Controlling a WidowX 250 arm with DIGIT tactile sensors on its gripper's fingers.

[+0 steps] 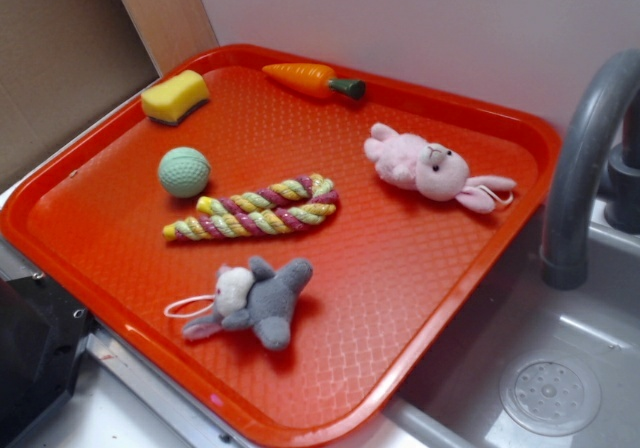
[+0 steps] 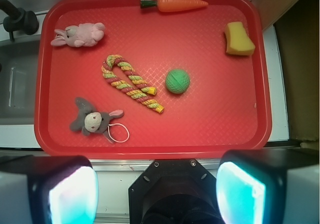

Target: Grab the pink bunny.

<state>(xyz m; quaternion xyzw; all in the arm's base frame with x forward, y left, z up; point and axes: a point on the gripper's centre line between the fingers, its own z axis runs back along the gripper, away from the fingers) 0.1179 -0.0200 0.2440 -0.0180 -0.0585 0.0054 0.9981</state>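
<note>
The pink bunny (image 2: 79,34) lies on the red tray (image 2: 215,124) near the faucet (image 1: 585,158); gripper (image 2: 157,191) fingers spread apart, empty, well away.

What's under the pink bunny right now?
Only the red tray: the pink bunny lies directly on its textured floor, nothing visibly tucked beneath. The patch under its body is hidden.

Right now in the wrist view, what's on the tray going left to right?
pink bunny → grey plush animal → rope toy → green ball → yellow sponge. The carrot spans the middle at the far edge, so I left it out.
</note>
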